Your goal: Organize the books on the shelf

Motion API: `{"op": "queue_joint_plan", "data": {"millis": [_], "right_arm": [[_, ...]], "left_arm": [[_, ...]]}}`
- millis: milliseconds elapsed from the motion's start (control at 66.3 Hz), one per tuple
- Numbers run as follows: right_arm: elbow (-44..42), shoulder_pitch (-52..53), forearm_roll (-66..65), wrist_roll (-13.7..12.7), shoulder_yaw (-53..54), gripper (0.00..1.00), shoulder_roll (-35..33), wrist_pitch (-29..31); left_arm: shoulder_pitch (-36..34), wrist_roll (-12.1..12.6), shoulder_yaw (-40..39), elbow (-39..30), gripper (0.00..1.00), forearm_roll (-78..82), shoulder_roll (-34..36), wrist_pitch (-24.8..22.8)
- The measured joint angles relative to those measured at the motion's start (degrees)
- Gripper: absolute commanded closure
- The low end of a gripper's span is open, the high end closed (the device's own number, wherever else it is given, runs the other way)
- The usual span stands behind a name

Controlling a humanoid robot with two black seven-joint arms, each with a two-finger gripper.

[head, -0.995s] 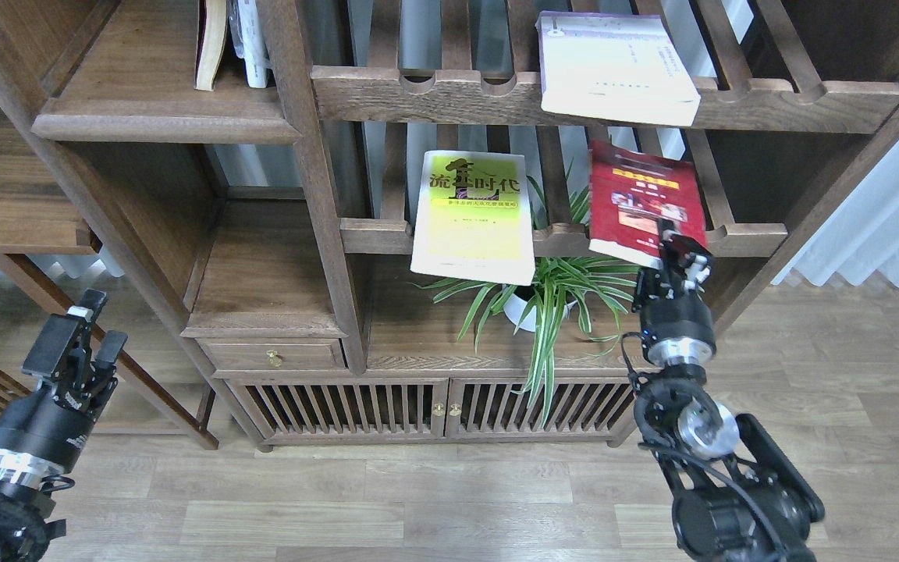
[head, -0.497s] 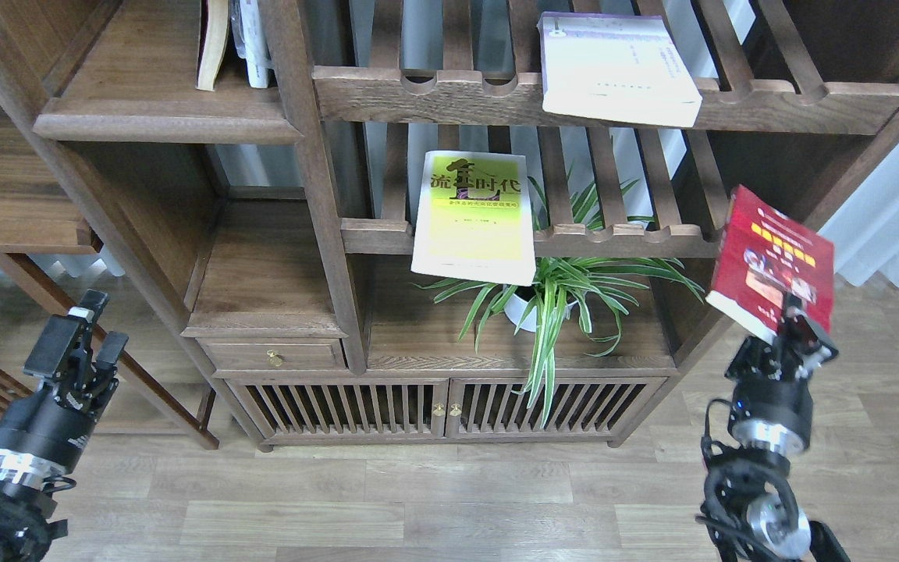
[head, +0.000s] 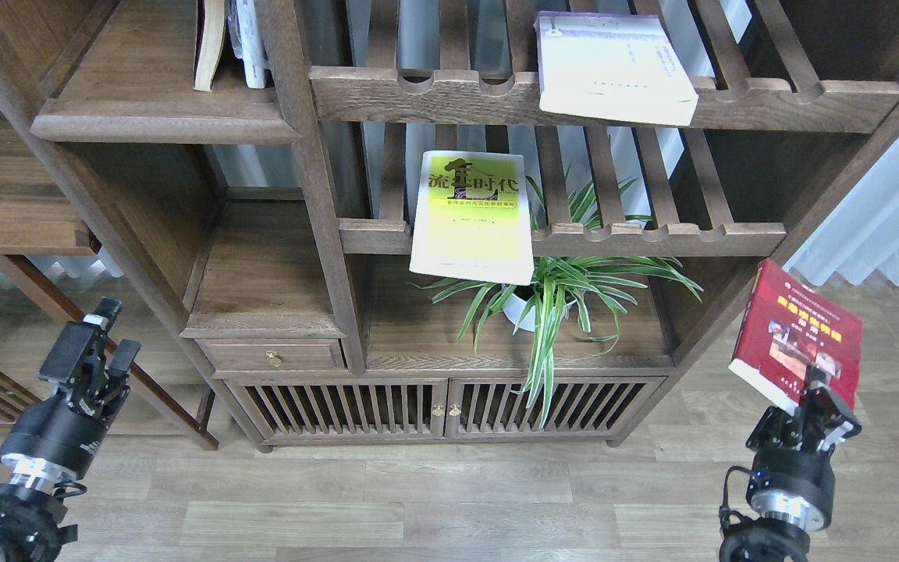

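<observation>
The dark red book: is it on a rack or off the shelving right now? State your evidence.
Off. The dark red book is clamped at its lower edge by the right gripper, in front of the floor.

Right tool (head: 815, 396) pulls the dark red book (head: 797, 344) off the lower slatted rack (head: 652, 234), now held out past the cabinet's right side, lower, over the floor. Left tool (head: 94, 351) shifts slightly right.

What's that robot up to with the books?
It is tidying books. Its right hand grips the dark red book clear of the shelving. The yellow-green book lies on the lower slatted rack, the white book on the upper one. The left hand is empty.
</observation>
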Motion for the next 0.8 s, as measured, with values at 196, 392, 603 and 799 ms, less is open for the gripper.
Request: {"op": "queue_joint_plan", "data": {"millis": [196, 392, 603, 799], "right_arm": [[-0.1, -1.0, -0.4, -0.2, -7.4, 0.94, -0.2, 0.0], [-0.4, -2.0, -0.8, -0.4, -11.9, 0.94, -0.9, 0.0], [-0.7, -2.5, -3.7, -0.6, -17.4, 0.94, -1.3, 0.0], [-0.8, -1.4, -5.0, -0.9, -21.0, 0.94, -0.9, 0.0]], "left_arm": [[-0.5, 0.1, 4.0, 3.5, 0.00, 0.1, 0.8, 0.0], [0.0, 0.0, 7.0, 5.5, 0.00, 0.3, 1.8, 0.0], [-0.5, 0.0, 8.8, 6.9, 0.00, 0.6, 2.9, 0.0], [-1.3, 0.2, 9.5, 6.8, 0.00, 3.9, 3.8, 0.0]]}}
